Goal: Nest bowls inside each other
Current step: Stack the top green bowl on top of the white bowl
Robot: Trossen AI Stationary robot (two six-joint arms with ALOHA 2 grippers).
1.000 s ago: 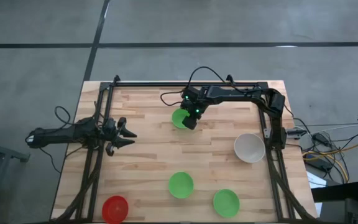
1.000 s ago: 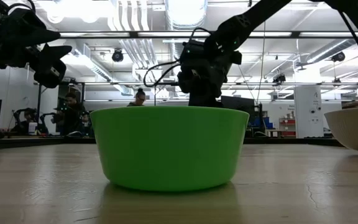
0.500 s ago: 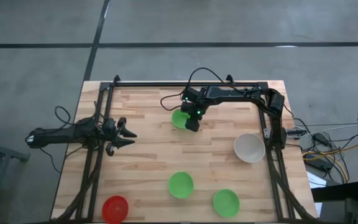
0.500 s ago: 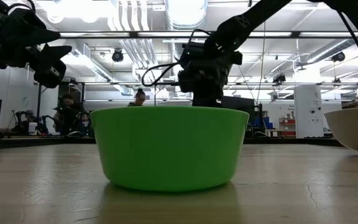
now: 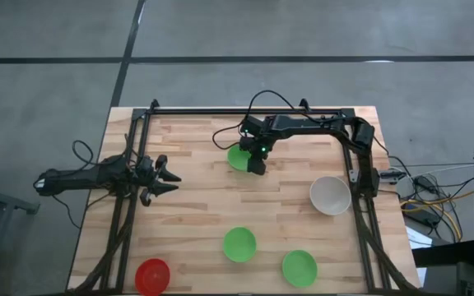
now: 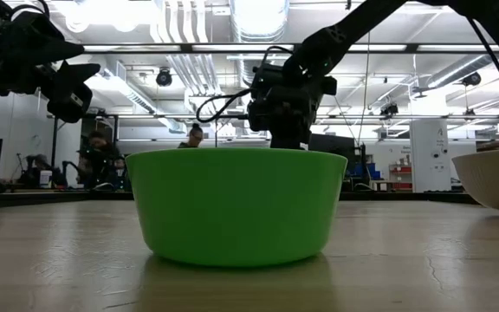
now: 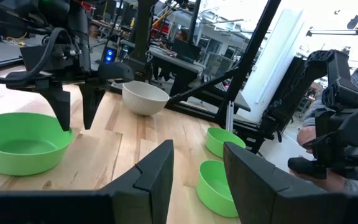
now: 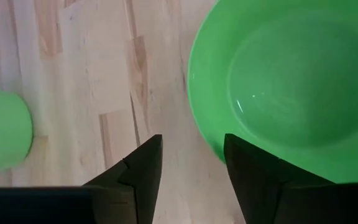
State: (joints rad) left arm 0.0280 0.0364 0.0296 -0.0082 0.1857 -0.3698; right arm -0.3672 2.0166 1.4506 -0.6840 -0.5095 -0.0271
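The wooden worktop (image 5: pixel 196 205) has bare planks across its middle. The white bowl (image 5: pixel 330 195) sits near the right edge, two green bowls (image 5: pixel 239 244) and the red bowl (image 5: pixel 152 275) near the front edge. The right gripper (image 5: pixel 257 167), fingers spread, stands just beside the rim of the far green bowl (image 5: pixel 238 156). The left gripper (image 5: pixel 169 178) waits at the left edge, fingers spread.

The table (image 5: pixel 188 177) is made of light wooden planks, with a black metal frame (image 5: pixel 138 140) running along its far edge and down both sides. Five bowls sit right on the wood, all well apart from each other. One green bowl (image 5: pixel 239 156) is near the far edge, about the middle. The pale white bowl (image 5: pixel 330 195) sits by the right side (it looks a little bigger). Two more green bowls (image 5: pixel 239 244) (image 5: pixel 299 267) sit near the front, and the red bowl (image 5: pixel 152 275) is at the front left corner.
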